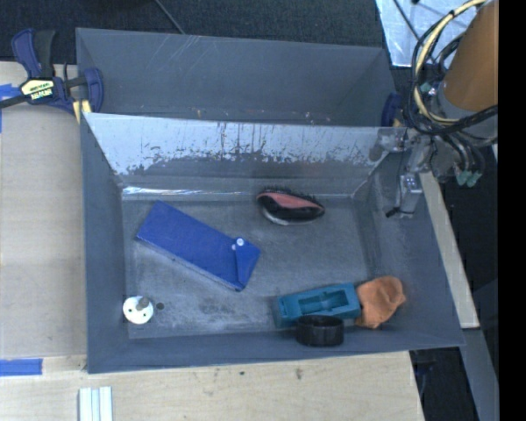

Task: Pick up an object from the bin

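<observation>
Grey bin (245, 86): my gripper (406, 202) hangs over the right wall, grip state I can't tell. Nearest is a pink-and-black oval thing (289, 206) at the floor's back; orange lump (381, 301) front right.

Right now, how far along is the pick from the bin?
Nothing looks picked: the blue flat block, pink oval, blue plastic piece, black ring, orange lump and silver disc lie on the bin floor. The gripper hangs by the right wall, over none of them. Grasping and lifting remain.
</observation>
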